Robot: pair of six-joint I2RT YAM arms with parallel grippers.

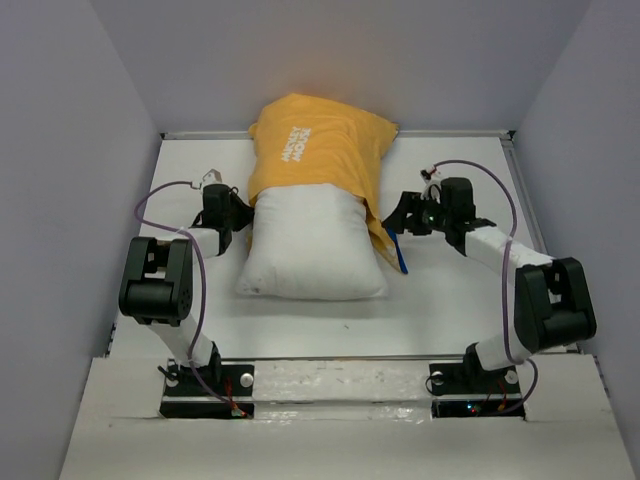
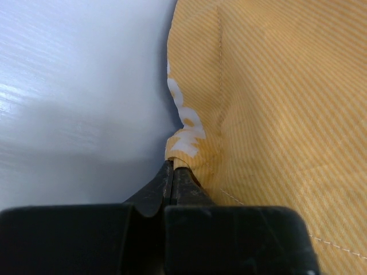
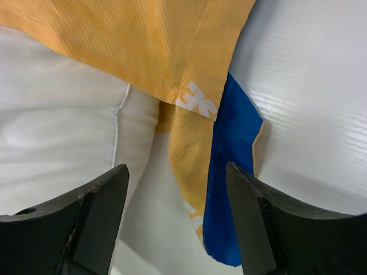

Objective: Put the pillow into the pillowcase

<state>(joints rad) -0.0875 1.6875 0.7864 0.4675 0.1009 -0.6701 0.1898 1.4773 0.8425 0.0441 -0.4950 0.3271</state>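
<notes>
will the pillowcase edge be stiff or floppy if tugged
Probably floppy: the pillowcase edge hangs in loose folds. Likely thin, since the left gripper pinches a bunch of it shut. It may drag on the plump pillow.

The pillow, half in the pillowcase, blocks the desk's middle; bare desk lies open before it and along both sides.

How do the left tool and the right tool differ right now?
The left tool is shut, pinching the pillowcase edge; the right tool is open, holding nothing. The left sits at the pillow's left side, the right at its right. Both sit at the pillowcase's opening.
</notes>
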